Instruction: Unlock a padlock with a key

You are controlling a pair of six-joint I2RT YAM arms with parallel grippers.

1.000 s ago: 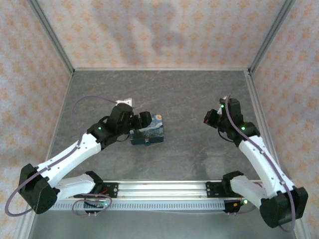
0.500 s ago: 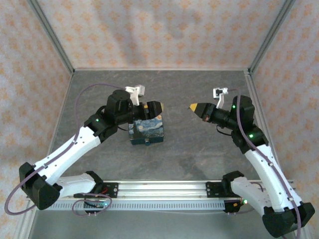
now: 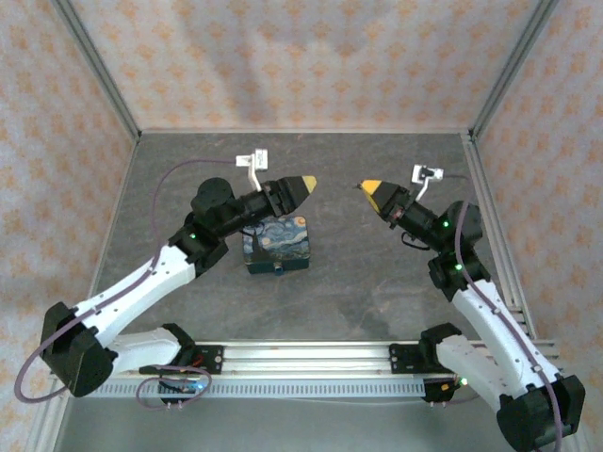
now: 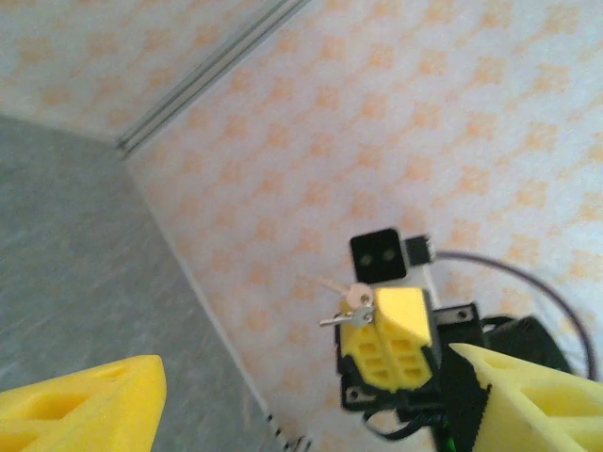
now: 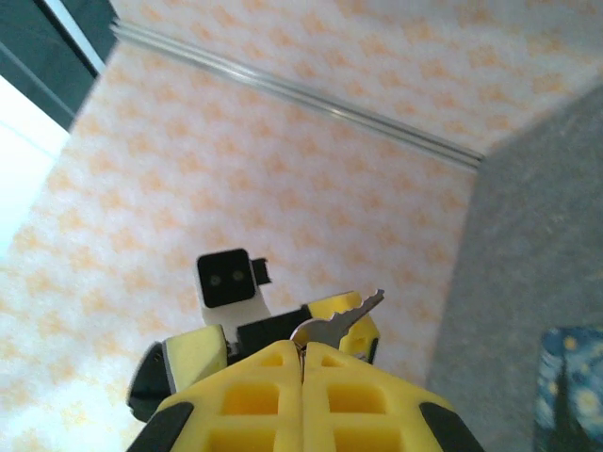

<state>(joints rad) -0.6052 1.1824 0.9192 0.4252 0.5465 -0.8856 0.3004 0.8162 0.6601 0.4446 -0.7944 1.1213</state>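
Note:
My right gripper [image 3: 369, 188] is raised at mid-right, shut on a small silver key [image 5: 341, 318] whose toothed blade sticks out past the yellow fingertips [image 5: 303, 377]. My left gripper [image 3: 301, 185] is raised opposite, above the tin, open with nothing between its yellow fingers [image 4: 80, 410]. In the left wrist view the right gripper [image 4: 384, 347] faces me with the key [image 4: 350, 318] at its tip. A tiny dark lump, the padlock [image 3: 280, 267], sits at the near edge of the blue-and-yellow painted tin [image 3: 278, 240].
The tin lies on the grey table floor [image 3: 358, 282] left of centre. Patterned walls with metal corner posts [image 3: 94, 71] enclose the table. A metal rail [image 3: 301, 353] runs along the near edge between the arm bases.
Both arms lifted and turned their grippers to face each other. The left gripper rose off the tin. The right gripper stayed shut on the key.

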